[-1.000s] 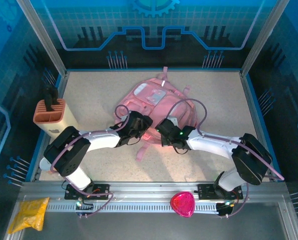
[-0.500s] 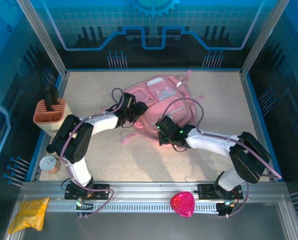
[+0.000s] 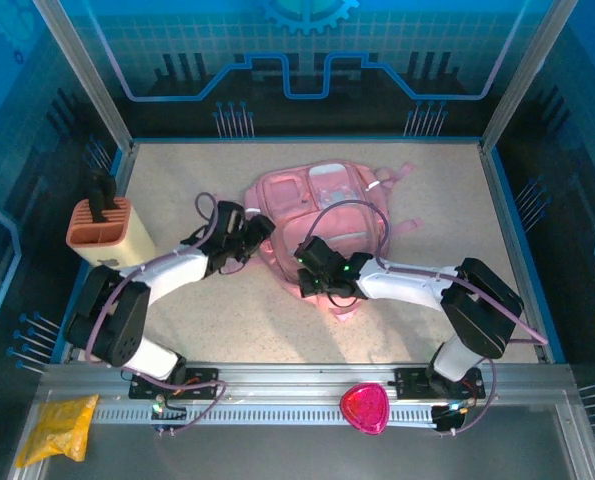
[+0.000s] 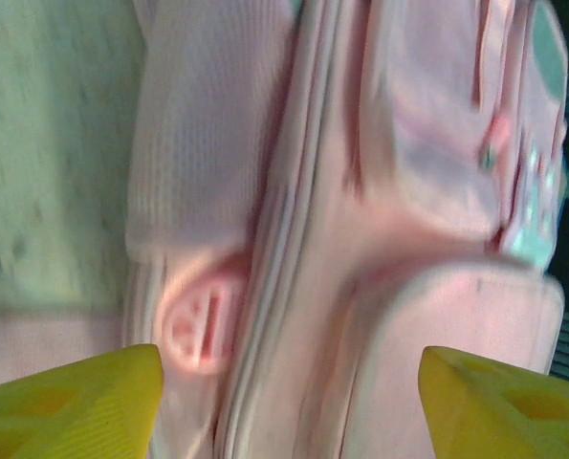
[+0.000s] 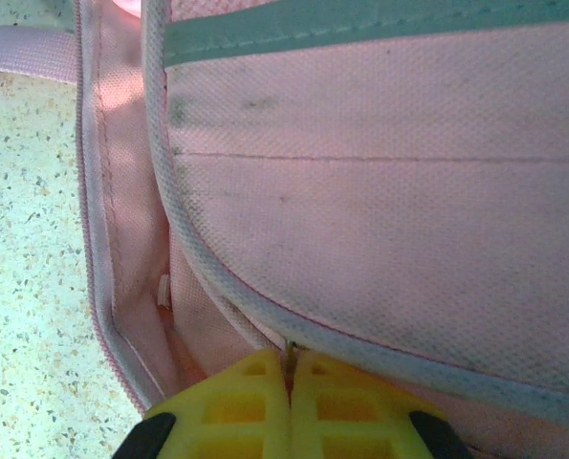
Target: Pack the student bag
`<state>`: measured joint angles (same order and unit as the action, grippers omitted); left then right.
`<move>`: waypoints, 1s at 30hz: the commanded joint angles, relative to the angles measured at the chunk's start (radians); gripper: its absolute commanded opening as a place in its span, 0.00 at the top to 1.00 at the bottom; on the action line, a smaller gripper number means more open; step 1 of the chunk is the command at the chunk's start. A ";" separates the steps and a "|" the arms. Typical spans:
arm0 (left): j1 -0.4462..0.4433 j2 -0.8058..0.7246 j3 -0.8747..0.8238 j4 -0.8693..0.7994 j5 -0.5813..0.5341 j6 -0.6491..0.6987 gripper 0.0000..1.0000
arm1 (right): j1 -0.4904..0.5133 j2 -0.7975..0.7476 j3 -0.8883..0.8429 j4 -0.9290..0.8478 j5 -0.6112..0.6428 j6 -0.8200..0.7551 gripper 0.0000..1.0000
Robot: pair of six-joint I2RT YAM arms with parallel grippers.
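Observation:
The student bag point(image 3: 327, 205) is a big pink backpack lying in the middle of the table, window panel up. My right gripper point(image 3: 309, 266) is at its near left edge. In the right wrist view the right gripper point(image 5: 289, 356) is shut, pinching a thin bit at the piped seam of the student bag point(image 5: 380, 210). My left gripper point(image 3: 253, 233) sits at the bag's left side. In the left wrist view the left gripper point(image 4: 289, 382) is open with its yellow fingers point(image 4: 83, 402) wide apart, and the student bag point(image 4: 361, 239) lies blurred just ahead of them, not gripped.
A beige and terracotta holder point(image 3: 102, 232) with a black tool stands at the left wall. A yellow pouch point(image 3: 57, 425) and a pink heart-shaped item point(image 3: 364, 407) lie on the near rail shelf. Bare tabletop point(image 3: 177, 175) lies at the back left.
The bag has swung round, pulled along by the shut right gripper. The left gripper has opened wider and drawn back to the bag's left side.

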<state>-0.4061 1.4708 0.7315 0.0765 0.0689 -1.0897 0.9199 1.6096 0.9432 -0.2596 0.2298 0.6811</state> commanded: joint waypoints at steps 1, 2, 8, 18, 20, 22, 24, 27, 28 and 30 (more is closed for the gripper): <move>-0.098 -0.044 -0.057 0.046 -0.026 -0.109 0.29 | 0.004 -0.023 -0.002 0.005 -0.067 -0.016 1.00; -0.127 -0.044 -0.073 0.063 -0.041 -0.135 0.29 | 0.004 -0.024 0.000 -0.002 -0.067 -0.014 1.00; -0.216 0.015 -0.112 0.164 -0.117 -0.257 0.42 | 0.000 -0.045 -0.020 0.014 -0.071 -0.021 1.00; -0.259 0.052 -0.100 0.256 -0.160 -0.316 0.61 | 0.000 -0.026 -0.036 0.058 -0.098 -0.024 1.00; -0.266 0.053 -0.107 0.288 -0.169 -0.331 0.62 | 0.000 -0.021 -0.028 0.050 -0.091 -0.026 1.00; -0.274 0.047 -0.100 0.277 -0.190 -0.336 0.62 | 0.000 -0.020 -0.026 0.052 -0.087 -0.030 1.00; -0.280 0.044 -0.090 0.265 -0.201 -0.327 0.66 | 0.000 -0.018 -0.021 0.049 -0.084 -0.032 1.00; -0.283 0.044 -0.066 0.199 -0.238 -0.313 0.77 | -0.001 -0.020 -0.007 0.018 -0.057 -0.033 1.00; -0.282 0.045 -0.064 0.183 -0.259 -0.310 0.81 | -0.003 -0.023 -0.002 -0.003 -0.040 -0.031 1.00; -0.280 0.046 -0.060 0.152 -0.296 -0.304 0.89 | -0.006 -0.037 0.001 -0.029 -0.020 -0.034 1.00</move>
<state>-0.6853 1.5112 0.6384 0.2909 -0.1410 -1.4097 0.9108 1.5871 0.9195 -0.2356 0.2092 0.6674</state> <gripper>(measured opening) 0.124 0.038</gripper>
